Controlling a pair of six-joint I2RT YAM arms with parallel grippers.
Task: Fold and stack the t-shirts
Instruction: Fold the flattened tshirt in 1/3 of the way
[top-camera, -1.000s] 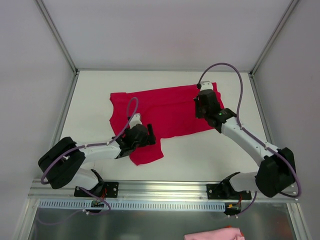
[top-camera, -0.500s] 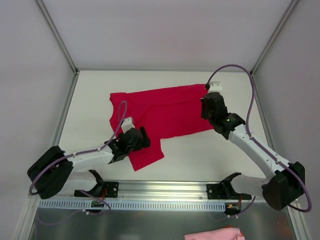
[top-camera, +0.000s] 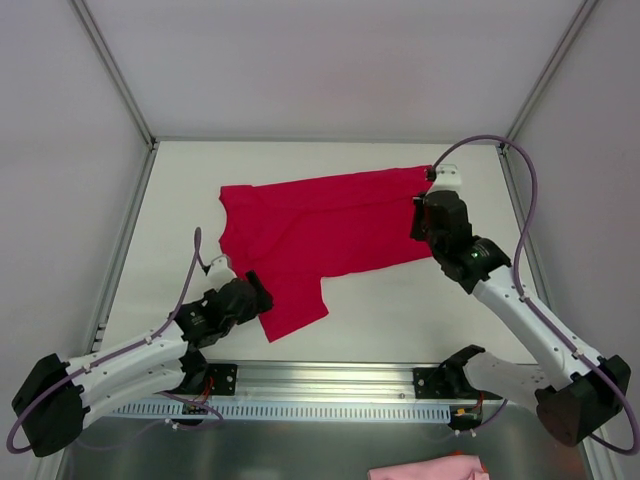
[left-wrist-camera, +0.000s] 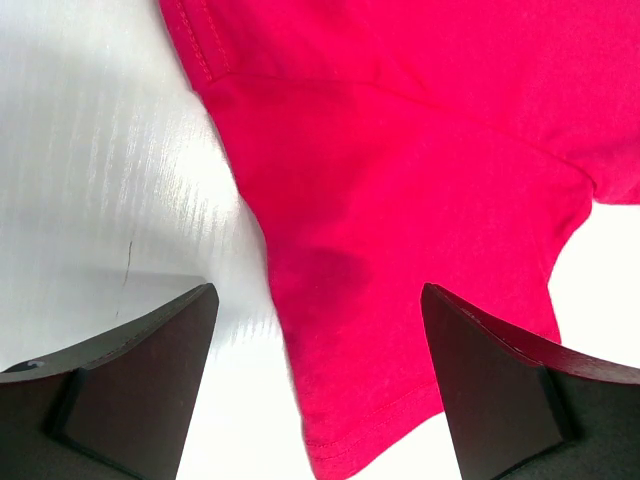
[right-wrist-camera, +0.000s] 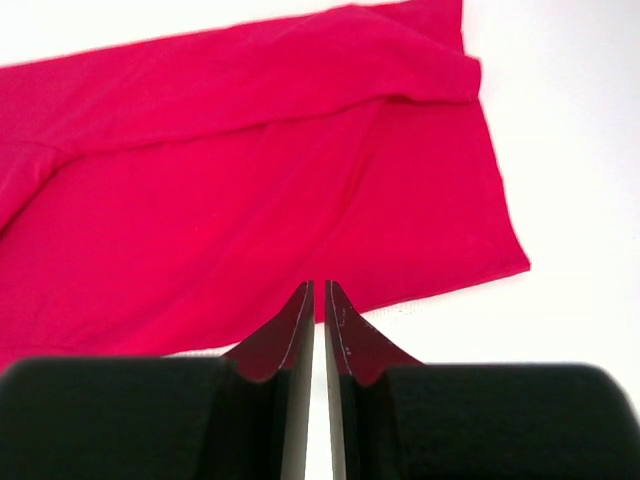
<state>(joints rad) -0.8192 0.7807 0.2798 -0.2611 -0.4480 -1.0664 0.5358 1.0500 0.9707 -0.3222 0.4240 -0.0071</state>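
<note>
One crimson t-shirt (top-camera: 320, 232) lies spread flat across the middle of the white table, a sleeve flap (top-camera: 296, 304) pointing toward the near edge. My left gripper (top-camera: 258, 292) hovers open just left of that flap; in the left wrist view the hemmed flap (left-wrist-camera: 400, 260) lies below and between the wide-apart fingers (left-wrist-camera: 130, 380), untouched by them. My right gripper (top-camera: 424, 220) hangs over the shirt's right edge. In the right wrist view its jaws (right-wrist-camera: 319, 290) stand together with only a hairline slit and nothing between them, above the shirt's hem (right-wrist-camera: 430, 285).
Metal frame posts and grey walls close in the table (top-camera: 400, 310) on the left, right and far sides. A pink cloth (top-camera: 428, 468) lies below the near rail, outside the table. Both cables arc above the arms.
My left arm has drawn back toward the near left, off the shirt's lower flap. My right gripper has slid right from on top of the shirt to its right edge. The shirt lies still.
</note>
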